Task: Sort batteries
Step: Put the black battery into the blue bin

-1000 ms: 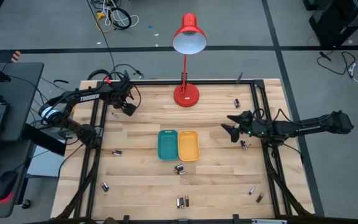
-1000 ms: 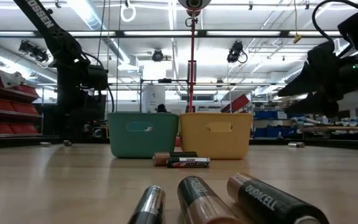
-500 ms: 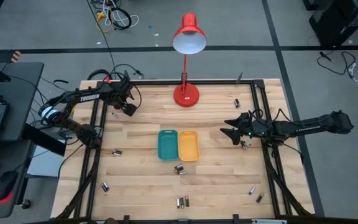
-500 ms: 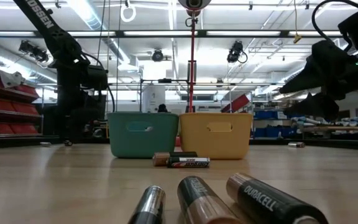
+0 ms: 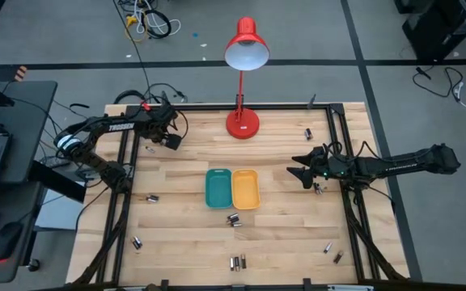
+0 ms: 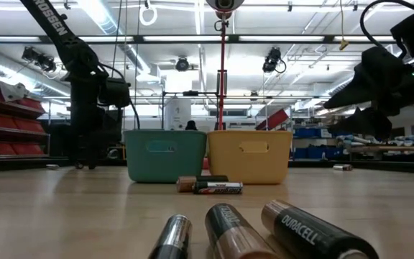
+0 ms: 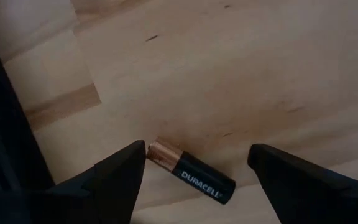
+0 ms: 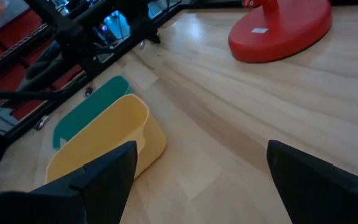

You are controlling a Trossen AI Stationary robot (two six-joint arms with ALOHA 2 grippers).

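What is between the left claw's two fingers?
A Duracell battery lies on the wooden table between the open left gripper fingers, seen in the left wrist view.

bright even overhead light; low view's nearest batteries [image 6: 225, 232] blurred.

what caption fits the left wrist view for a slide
Open left gripper poised over a Duracell battery lying on the wooden table.

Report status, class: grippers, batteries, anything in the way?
Left gripper open, over a Duracell battery at the table's far left. Right gripper open, empty, right side. Teal tray and yellow tray look empty. No obstruction.
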